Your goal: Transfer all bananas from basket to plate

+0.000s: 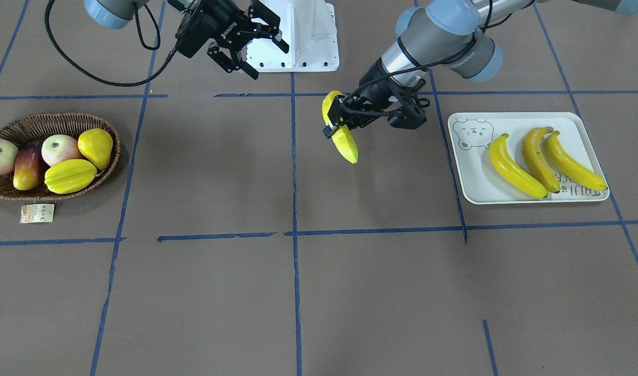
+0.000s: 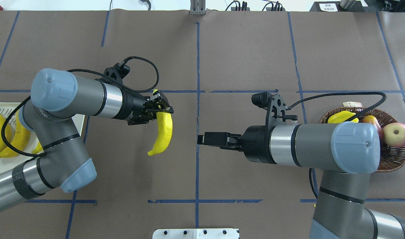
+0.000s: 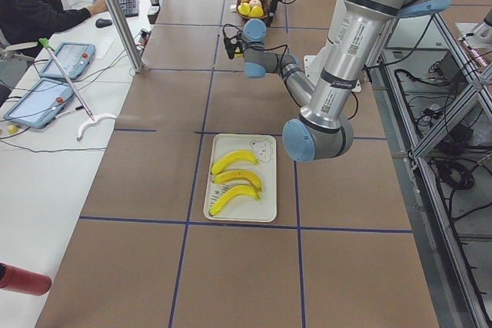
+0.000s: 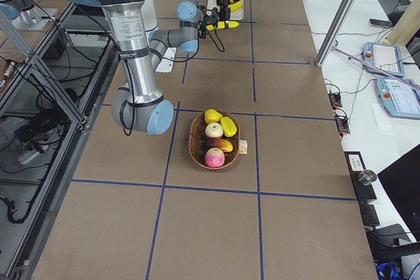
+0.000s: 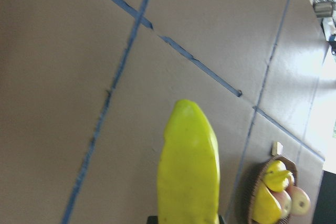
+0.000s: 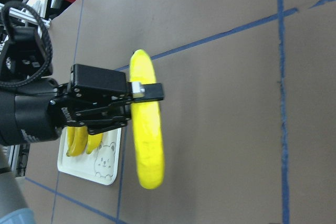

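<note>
One banana (image 1: 346, 142) hangs in the air over the middle of the table, with my left gripper (image 1: 335, 121) shut on its upper end. The overhead view shows the same banana (image 2: 164, 130) curving down from that gripper (image 2: 158, 108), and the right wrist view shows it (image 6: 145, 129) clamped between the fingers. Three more bananas (image 1: 546, 159) lie side by side on the white plate (image 1: 473, 180). The wicker basket (image 1: 36, 121) holds no banana that I can see. My right gripper (image 1: 266, 57) is open and holds nothing, well above the table near the robot base.
The basket holds two apples (image 1: 60, 148), a mango, a starfruit (image 1: 70, 176) and a yellow pear-shaped fruit (image 1: 96, 147); a paper tag (image 1: 37, 213) lies beside it. Blue tape lines grid the brown table. A person sits at a side desk (image 3: 34, 1).
</note>
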You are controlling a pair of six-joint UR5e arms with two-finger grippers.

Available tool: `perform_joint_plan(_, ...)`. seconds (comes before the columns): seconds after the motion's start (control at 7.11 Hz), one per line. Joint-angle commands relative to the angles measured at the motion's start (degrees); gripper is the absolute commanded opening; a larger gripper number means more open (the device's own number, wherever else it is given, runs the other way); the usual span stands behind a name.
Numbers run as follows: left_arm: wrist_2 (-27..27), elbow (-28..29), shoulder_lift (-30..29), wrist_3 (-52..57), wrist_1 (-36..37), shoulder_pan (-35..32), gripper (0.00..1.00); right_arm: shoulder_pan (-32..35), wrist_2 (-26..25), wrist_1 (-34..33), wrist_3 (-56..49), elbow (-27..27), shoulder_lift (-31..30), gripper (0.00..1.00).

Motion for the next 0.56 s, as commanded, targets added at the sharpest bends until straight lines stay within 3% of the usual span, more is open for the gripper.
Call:
perform_joint_plan(0.0,0.0,-4.6,7.7,16.3,15.5,-5.4,0.00,3.2,0.2,0.0,-0.6,0.1,-3.7,1.00)
perform_joint_plan(0.42,0.7,-4.4,18.4,21.3,16.6,-7.0,0.00,5.2,0.0,-0.6,-0.8,-0.7,-4.9,1.00)
